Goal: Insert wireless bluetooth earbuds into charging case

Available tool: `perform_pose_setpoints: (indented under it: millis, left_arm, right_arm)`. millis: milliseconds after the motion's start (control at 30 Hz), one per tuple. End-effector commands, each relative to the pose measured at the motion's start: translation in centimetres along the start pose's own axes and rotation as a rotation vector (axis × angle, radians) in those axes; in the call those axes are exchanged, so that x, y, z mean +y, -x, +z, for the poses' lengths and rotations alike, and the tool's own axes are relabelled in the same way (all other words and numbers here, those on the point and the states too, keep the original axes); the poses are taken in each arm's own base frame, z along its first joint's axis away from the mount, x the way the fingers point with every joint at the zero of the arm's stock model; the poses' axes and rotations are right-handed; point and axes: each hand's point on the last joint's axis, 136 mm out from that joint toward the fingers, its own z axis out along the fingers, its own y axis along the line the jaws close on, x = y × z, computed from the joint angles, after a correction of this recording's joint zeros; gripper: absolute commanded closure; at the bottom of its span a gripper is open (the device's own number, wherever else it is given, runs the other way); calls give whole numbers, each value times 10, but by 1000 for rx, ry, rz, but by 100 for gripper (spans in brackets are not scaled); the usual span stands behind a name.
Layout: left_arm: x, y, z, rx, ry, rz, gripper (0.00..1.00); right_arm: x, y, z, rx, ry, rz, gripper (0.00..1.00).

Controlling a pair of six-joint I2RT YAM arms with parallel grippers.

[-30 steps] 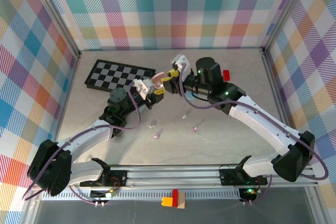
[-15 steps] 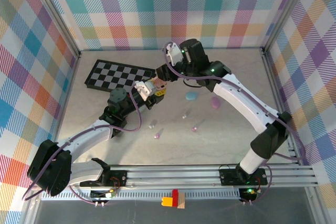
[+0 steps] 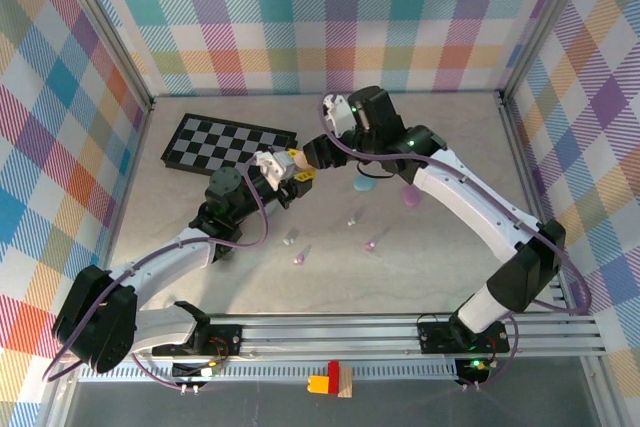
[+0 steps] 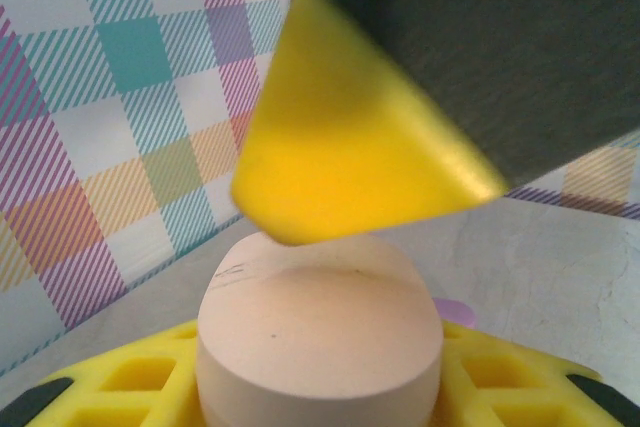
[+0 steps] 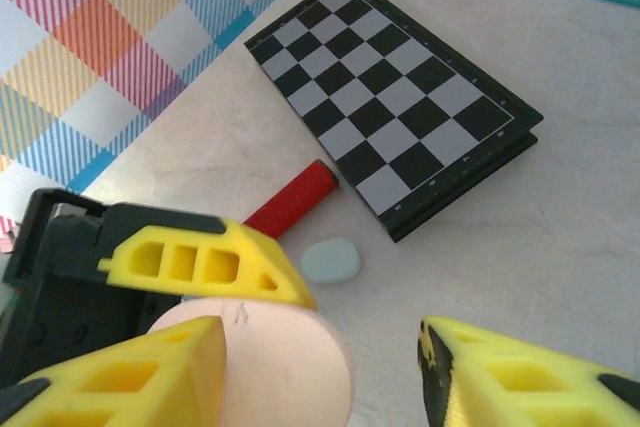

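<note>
1. The left gripper [image 3: 288, 165] is clamped on a peach case [image 3: 297, 159] and holds it up off the table [image 3: 450, 277], just near of the chessboard's [image 3: 230, 142] right end. In the left wrist view the case [image 4: 320, 337] sits snug between that gripper's yellow fingers [image 4: 130, 379].
2. The right gripper [image 3: 312, 152] comes in from the far right and meets the left one right at the case. Its jaws are spread apart and not gripping. In its own wrist view one finger [image 5: 130, 377] is up against the peach case [image 5: 290, 367], while the other [image 5: 520, 377] is well off to the side.
3. The earbuds [image 3: 298, 259] are loose on the table, scattered near of both grippers and between the two arms. There's a pinkish one [image 3: 370, 245] and a whitish one [image 3: 352, 218] among them, all too tiny to make out more.
4. A blue case [image 3: 363, 185] and a purple case [image 3: 410, 195] lie by the right arm.
5. The right wrist view also shows a red stick [image 5: 295, 197] and a pale pebble case [image 5: 330, 260] on the table, close to the chessboard's [image 5: 400, 97] edge.
</note>
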Motion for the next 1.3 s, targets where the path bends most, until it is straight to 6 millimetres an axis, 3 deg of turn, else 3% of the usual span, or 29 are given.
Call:
perform_pose_setpoints:
  millis: [0, 200, 467, 667, 833, 967, 1067, 1267]
  left_arm:
    - [-3, 31, 4, -100, -32, -6, 57]
    - [-7, 45, 7, -168, -74, -53, 56]
    - [-8, 51, 15, -200, -105, -67, 57]
    - [-9, 48, 16, -196, -115, -66, 57]
    - [-11, 46, 14, -197, -119, -65, 56]
    - [-13, 43, 13, -181, -124, -60, 55]
    - [-13, 42, 12, -168, -125, -57, 47]
    - [-10, 26, 4, -97, -81, -68, 4]
  right_arm:
    - [9, 19, -24, -83, 109, 111, 38]
    - [16, 6, -29, -6, 462, 407, 32]
    - [32, 1, -28, 56, 706, 504, 33]
    - [29, -3, -23, 82, 730, 554, 48]
    - [16, -7, -16, 77, 686, 612, 66]
    - [8, -8, -14, 59, 662, 635, 74]
    - [-1, -8, -14, 27, 625, 642, 75]
    - [-45, -24, -1, -32, 416, 674, 76]
